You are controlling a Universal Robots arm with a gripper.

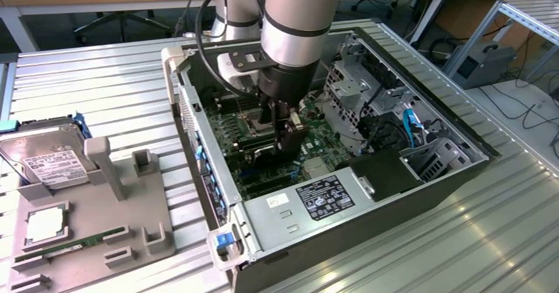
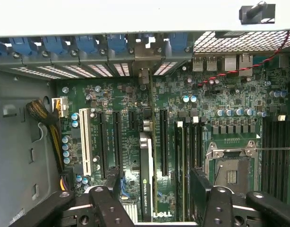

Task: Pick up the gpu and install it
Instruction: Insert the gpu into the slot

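Observation:
The gpu [image 2: 146, 179] is a thin black card standing on edge in a motherboard slot inside the open computer case [image 1: 205, 175]. Its metal bracket [image 2: 144, 59] meets the rear slot openings. My gripper [image 2: 157, 191] hangs directly above the card and is open. One finger [image 2: 111, 189] stands on each side of the card, with a clear gap between each finger and it. In the exterior view my gripper [image 1: 281, 120] reaches down into the middle of the case, with the gpu [image 1: 292, 146] just below it.
A grey fixture [image 1: 114, 195] at the exterior view's left holds a hard drive [image 1: 44, 159], a processor [image 1: 44, 226] and a green memory stick [image 1: 74, 247]. Inside the case are the power supply [image 1: 323, 195], drive cages [image 1: 349, 90], an empty processor socket [image 2: 232, 172] and cables [image 2: 43, 116].

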